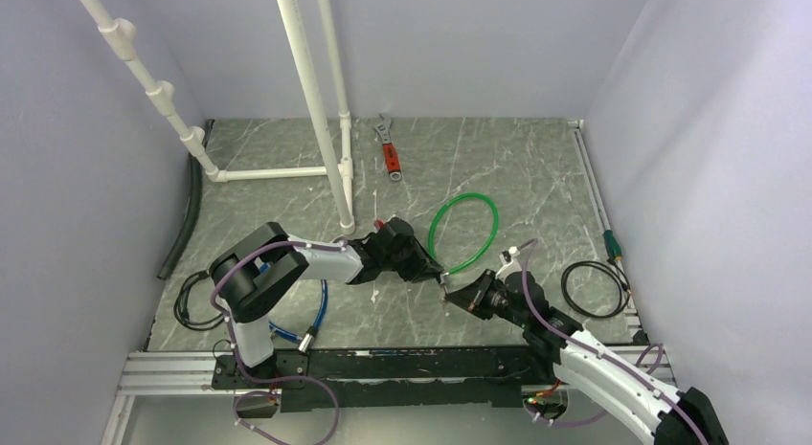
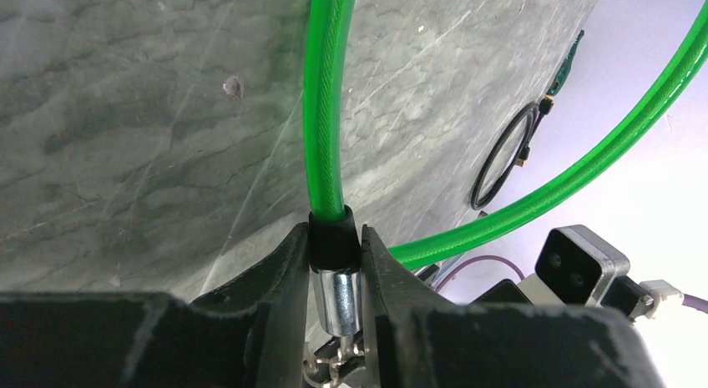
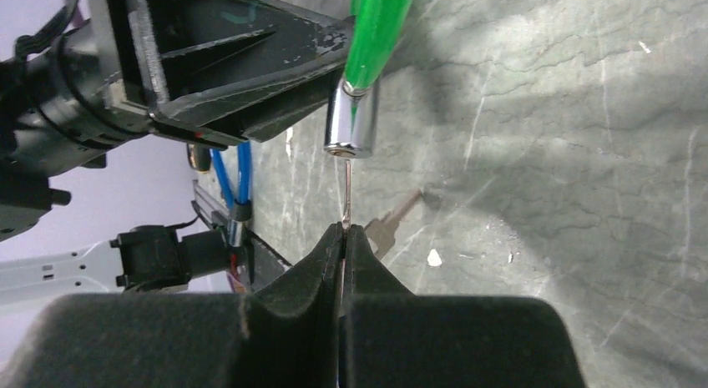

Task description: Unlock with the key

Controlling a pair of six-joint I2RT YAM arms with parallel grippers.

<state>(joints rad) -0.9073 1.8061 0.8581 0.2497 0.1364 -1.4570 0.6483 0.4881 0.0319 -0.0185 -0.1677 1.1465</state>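
Pinching the key by its lower end, the right gripper has its fingers pressed tight on the thin blade.

- Key: seen edge-on in the right wrist view and held above the table. It points to twelve o'clock, tip at the mouth of the lock cylinder. Whether it is seated in the keyhole cannot be told from this angle.
- Second flat silvery piece: possibly another key of the bunch, just beside the fingertips at two o'clock.
- Lock cylinder: silver, with a black collar, at the end of the green cable.
- Left gripper: fingers closed on the collar and cylinder from both sides, facing the right gripper near the table's middle.
- Green cable: its loop rises to twelve o'clock from the grip.
- Red-handled wrench: flat on the table, well apart at eleven o'clock from the grip.
- White pipe frame: upright, at ten o'clock.
- Black cable coil: at three o'clock, near the right wall.
- Blue cable: at eight o'clock, by the left arm's base.
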